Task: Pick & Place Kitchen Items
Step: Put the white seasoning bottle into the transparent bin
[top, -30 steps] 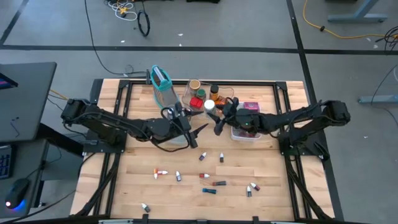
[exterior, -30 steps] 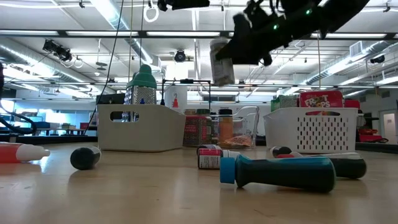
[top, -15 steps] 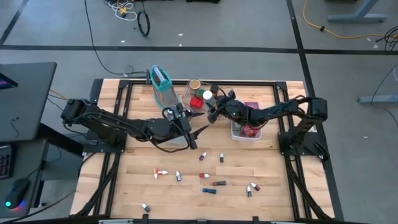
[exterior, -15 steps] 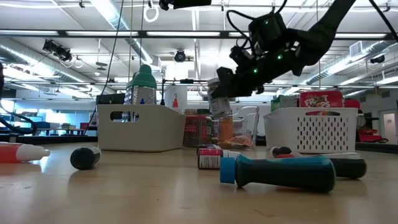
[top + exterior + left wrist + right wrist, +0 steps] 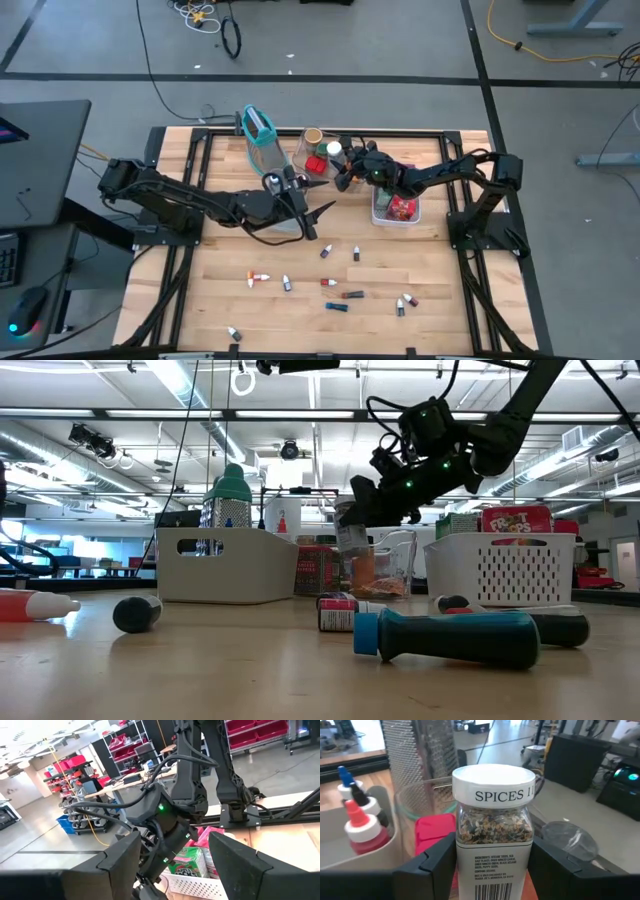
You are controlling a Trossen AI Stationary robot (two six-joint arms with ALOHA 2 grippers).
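Note:
My right gripper (image 5: 343, 163) is over the far middle of the table, shut on a spice jar (image 5: 492, 827) with a white lid (image 5: 335, 150) and a speckled filling. In the low view the jar (image 5: 350, 538) hangs beside a clear container (image 5: 397, 560) of other jars. My left gripper (image 5: 322, 196) stands open and level just nearer, over a grey tray (image 5: 285, 222), nothing between its fingers (image 5: 122, 862). Several small capped vials (image 5: 330, 283) lie on the wood toward the near edge. My right gripper pinches the jar's body, below the lid, between its two fingers (image 5: 436, 862), one on each side (image 5: 461, 851). The fingers come slanting down from the table's right. The jar stands nearly upright, lid up, lifted clear of the table (image 5: 350, 552).
A teal-rimmed holder (image 5: 258, 128) stands far left of the clear container (image 5: 318, 152). A white basket (image 5: 396, 207) with packets sits under my right arm. In the low view, a blue-capped tube (image 5: 450, 637) and a dark vial (image 5: 137, 613) lie close by.
My right gripper has carried the spice jar toward the table's far edge and down, from above the open table left of the white basket to beside the clear container, tipping a little more downward. The jar has stayed upright in the hold.

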